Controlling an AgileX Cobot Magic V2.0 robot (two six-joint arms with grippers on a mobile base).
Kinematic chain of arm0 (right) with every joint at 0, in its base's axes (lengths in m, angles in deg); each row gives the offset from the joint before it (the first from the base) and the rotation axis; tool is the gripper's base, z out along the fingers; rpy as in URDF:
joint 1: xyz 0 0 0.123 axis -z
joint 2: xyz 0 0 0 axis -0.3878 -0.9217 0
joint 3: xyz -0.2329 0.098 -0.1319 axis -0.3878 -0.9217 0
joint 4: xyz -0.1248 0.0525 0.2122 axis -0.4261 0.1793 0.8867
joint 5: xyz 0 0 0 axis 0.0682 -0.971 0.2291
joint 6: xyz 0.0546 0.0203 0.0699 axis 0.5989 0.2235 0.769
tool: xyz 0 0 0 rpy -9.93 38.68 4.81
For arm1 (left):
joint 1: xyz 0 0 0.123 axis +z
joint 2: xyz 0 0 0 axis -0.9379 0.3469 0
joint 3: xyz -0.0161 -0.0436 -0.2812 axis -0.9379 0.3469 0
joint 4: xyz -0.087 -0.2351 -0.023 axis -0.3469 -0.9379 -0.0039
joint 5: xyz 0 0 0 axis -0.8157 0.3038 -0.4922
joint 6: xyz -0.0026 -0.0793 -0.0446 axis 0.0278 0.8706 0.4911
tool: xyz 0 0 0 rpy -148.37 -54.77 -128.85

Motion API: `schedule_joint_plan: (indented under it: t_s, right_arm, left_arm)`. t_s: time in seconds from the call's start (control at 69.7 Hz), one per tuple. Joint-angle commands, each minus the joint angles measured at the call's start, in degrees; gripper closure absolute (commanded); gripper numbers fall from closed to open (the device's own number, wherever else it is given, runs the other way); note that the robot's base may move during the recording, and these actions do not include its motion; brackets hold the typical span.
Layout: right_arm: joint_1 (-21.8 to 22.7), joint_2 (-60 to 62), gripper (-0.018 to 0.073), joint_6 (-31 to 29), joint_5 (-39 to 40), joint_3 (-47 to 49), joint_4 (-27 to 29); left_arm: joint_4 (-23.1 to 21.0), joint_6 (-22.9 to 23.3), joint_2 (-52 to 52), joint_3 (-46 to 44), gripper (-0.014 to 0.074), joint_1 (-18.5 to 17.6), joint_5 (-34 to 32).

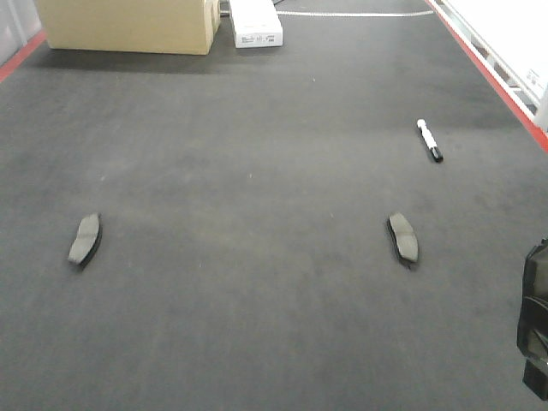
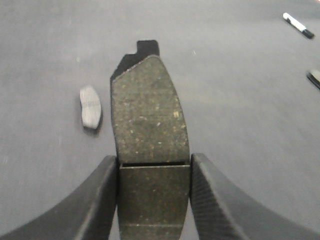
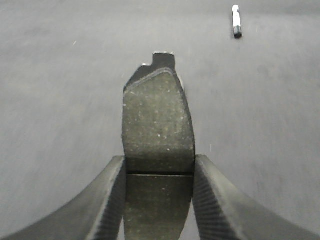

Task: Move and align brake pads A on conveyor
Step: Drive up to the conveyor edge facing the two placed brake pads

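Two brake pads lie flat on the conveyor [image 1: 274,154], one at the left [image 1: 84,239] and one at the right [image 1: 403,237]. In the left wrist view my left gripper [image 2: 154,162] is shut on a third brake pad [image 2: 150,110], its speckled friction face up and its centre groove level with the fingertips. It hangs above the belt, with the left lying pad [image 2: 90,106] just beyond it to the left. My right gripper [image 3: 159,162] is shut on another brake pad [image 3: 157,120], held the same way over bare belt.
A black-and-white marker pen [image 1: 430,140] lies at the far right of the belt. A cardboard box [image 1: 128,24] and a white box [image 1: 255,24] stand at the far end. Red strips [image 1: 488,73] edge the belt. A dark part of my right arm [image 1: 535,330] shows at the right edge.
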State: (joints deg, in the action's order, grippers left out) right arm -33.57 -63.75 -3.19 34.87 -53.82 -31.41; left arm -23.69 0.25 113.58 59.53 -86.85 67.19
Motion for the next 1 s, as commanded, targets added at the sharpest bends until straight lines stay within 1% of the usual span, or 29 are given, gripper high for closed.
schedule_joint_plan:
  t_s: [0.0, 0.99]
  right_arm:
    - [0.4, -0.1, 0.0561, -0.4, 5.3, 1.9, -0.5]
    - [0.4, -0.1, 0.0561, -0.4, 5.3, 1.9, -0.5]
  left_arm:
    - [0.0, 0.4, 0.1, -1.9, 0.0587, -0.2, -5.3]
    - [0.0, 0.4, 0.1, -1.9, 0.0587, -0.2, -5.3]
